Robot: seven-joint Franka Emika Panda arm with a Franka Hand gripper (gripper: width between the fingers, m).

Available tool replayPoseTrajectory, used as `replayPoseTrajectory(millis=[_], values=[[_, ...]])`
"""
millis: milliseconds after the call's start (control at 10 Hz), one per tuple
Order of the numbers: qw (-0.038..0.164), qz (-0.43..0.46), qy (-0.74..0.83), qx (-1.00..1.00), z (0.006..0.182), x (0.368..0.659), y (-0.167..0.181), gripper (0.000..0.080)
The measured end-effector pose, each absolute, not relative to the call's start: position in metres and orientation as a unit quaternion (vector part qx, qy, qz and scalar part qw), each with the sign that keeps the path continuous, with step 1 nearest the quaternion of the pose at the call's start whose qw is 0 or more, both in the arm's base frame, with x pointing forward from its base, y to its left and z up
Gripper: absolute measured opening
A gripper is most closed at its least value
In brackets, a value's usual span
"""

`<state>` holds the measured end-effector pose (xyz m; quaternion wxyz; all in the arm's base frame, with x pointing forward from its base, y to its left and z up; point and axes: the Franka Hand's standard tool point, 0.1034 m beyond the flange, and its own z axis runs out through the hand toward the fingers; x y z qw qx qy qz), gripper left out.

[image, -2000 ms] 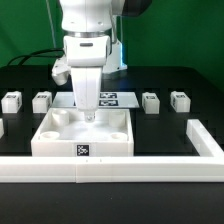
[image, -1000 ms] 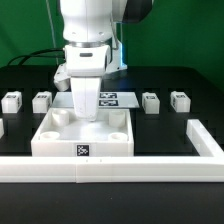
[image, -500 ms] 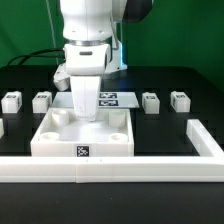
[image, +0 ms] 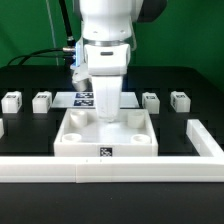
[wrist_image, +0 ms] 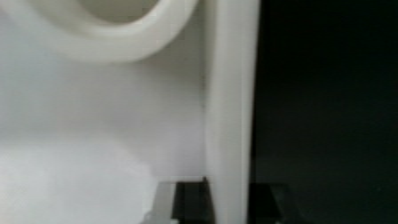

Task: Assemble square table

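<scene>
The square table top [image: 80,142], a white tray with a raised rim, corner sockets and a tag on its front wall, lies just behind the long front rail. My gripper [image: 107,113] reaches down onto its back rim and is shut on that wall. In the wrist view the thin white rim [wrist_image: 228,110] runs between the two dark fingers of my gripper [wrist_image: 222,205], with a round corner socket [wrist_image: 121,30] beside it. Small white tagged legs stand in a row behind: two at the exterior view's left [image: 11,100] [image: 42,100] and two at its right [image: 150,101] [image: 180,100].
A long white L-shaped rail [image: 60,169] runs along the front and turns back at the exterior view's right [image: 206,140]. The marker board [image: 84,98] lies behind the top, partly hidden by my arm. Cables hang at the back left.
The table top has slid toward the exterior view's right along the front rail, with my gripper now shut on its back rim. The legs have not moved.
</scene>
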<state>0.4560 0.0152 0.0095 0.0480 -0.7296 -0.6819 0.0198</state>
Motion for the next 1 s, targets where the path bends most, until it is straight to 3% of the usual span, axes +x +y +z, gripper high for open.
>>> replayPoseTrajectory(millis=[500,1000], values=[[0.046,0.003,-0.692,-0.72,0.01,0.479,0.062,0.0065],[0.045,-0.002,-0.695,-0.718,0.009,0.494,0.069,0.0065]])
